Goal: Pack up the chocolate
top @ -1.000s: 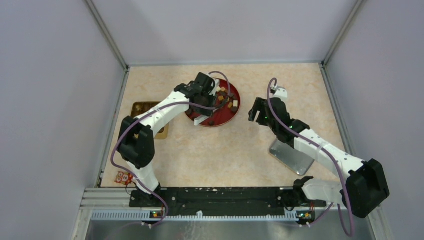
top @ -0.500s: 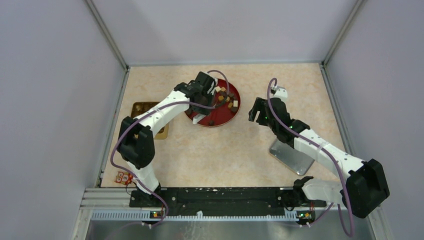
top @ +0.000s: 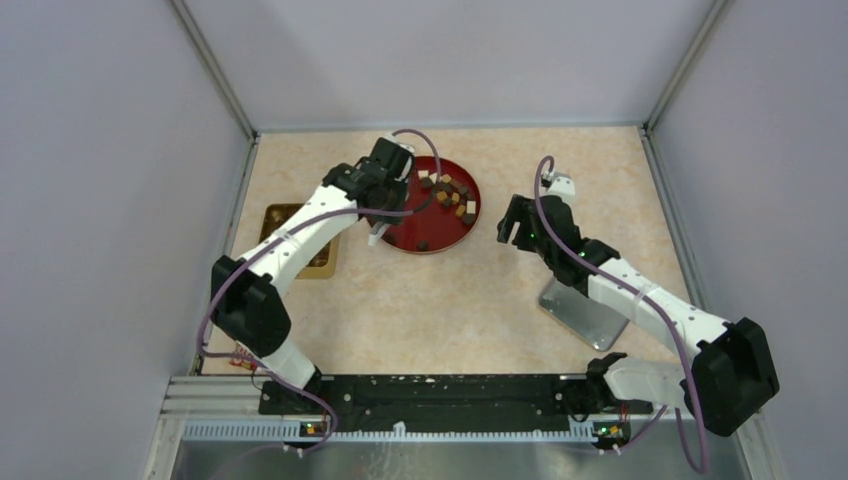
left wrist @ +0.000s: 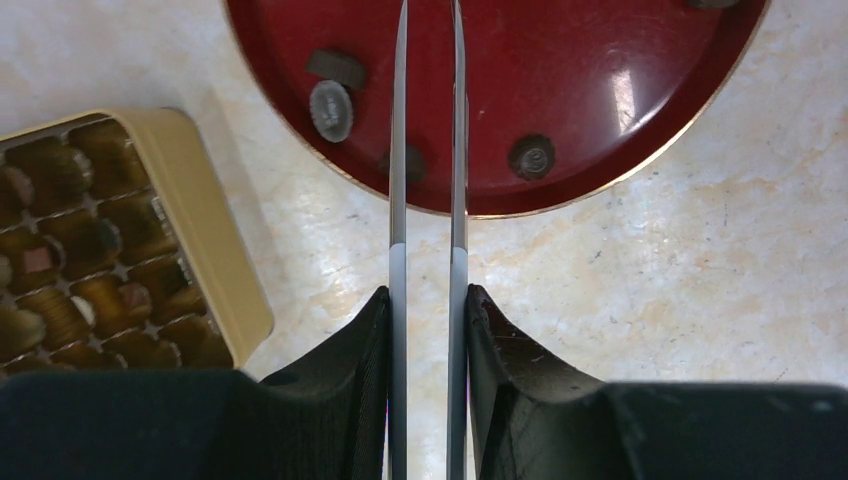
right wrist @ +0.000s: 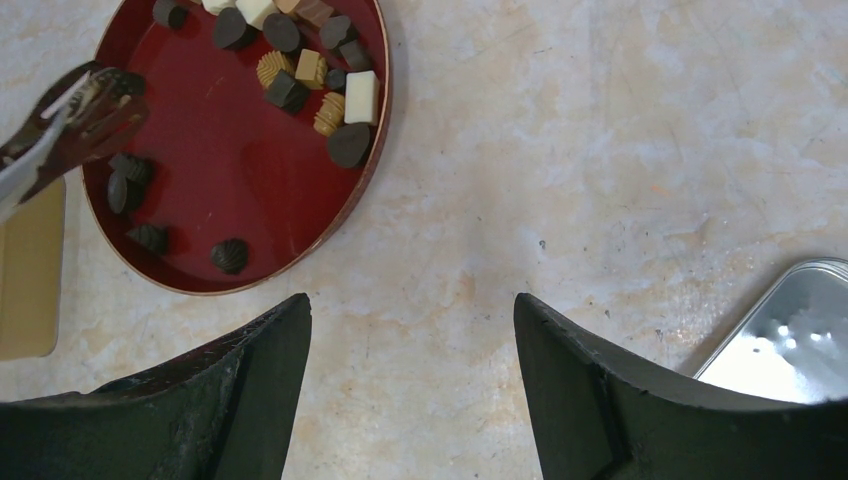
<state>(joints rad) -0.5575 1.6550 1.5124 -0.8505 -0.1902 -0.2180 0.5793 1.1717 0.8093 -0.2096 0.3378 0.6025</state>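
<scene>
- Left hand (top: pixel 377 238) has its two thin blades drawn almost together. In the right wrist view a dark lump sits at their tips, which looks like one piece of the chocolate (right wrist: pixel 120 84) pinched there. The left wrist view cuts the tips off and cannot confirm it.
- Over the last second this hand has swung leftwards, from above the inner part of the red plate (top: pixel 430 247) to its left rim, nearer the gold tin (left wrist: pixel 215 230).
- That shift reads as the carry stage: a piece lifted and on its way to a cell of the tin.
- Most of the loose pieces (top: pixel 452 195) lie heaped at the far right of the plate, with a few dark ones scattered along its near side, so plenty remains to pack.
- Several cells of the tin already hold pieces; whether any cell is free cannot be told.
- Right hand (top: pixel 512 232) has not moved. It hangs with jaws wide and nothing between them, over the bare desk (top: pixel 450 300) to the right of the plate, near the silver lid (top: pixel 585 315).
</scene>
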